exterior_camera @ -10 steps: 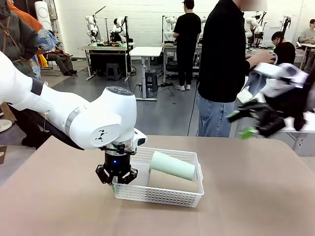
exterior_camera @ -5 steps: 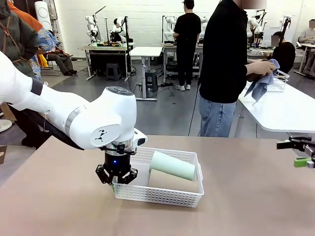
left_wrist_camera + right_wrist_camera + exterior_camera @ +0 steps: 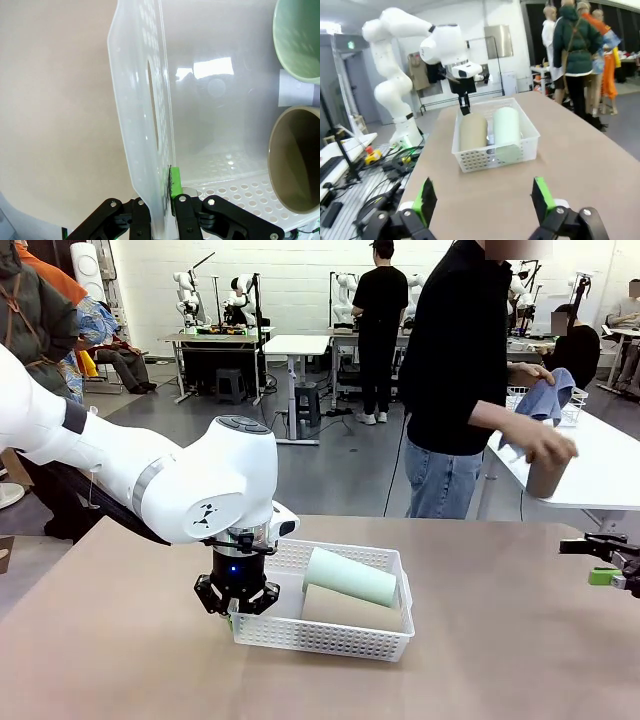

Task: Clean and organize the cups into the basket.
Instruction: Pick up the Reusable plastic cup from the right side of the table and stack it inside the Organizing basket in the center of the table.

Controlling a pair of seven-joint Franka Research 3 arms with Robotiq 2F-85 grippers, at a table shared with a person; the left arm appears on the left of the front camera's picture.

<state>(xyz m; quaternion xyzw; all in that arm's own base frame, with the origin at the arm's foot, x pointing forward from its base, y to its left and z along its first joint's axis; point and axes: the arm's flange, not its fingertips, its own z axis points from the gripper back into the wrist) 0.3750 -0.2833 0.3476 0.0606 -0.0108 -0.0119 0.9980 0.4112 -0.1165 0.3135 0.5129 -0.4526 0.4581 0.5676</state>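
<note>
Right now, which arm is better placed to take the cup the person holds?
Probably right: the right gripper is open and free at the table's right side, nearest the person's cup; the left gripper is shut on the basket wall.

The basket (image 3: 395, 640) sits mid-table (image 3: 120, 640) with two cups lying side by side in it, one (image 3: 350, 578) behind the other (image 3: 345, 608). The left gripper (image 3: 236, 608) clamps the basket's left end wall, and the right gripper (image 3: 598, 560) hangs at the table's right edge, well apart. Behind the table, a person's hand (image 3: 548, 445) holds a third cup (image 3: 545, 478) over another table (image 3: 600, 465).
</note>
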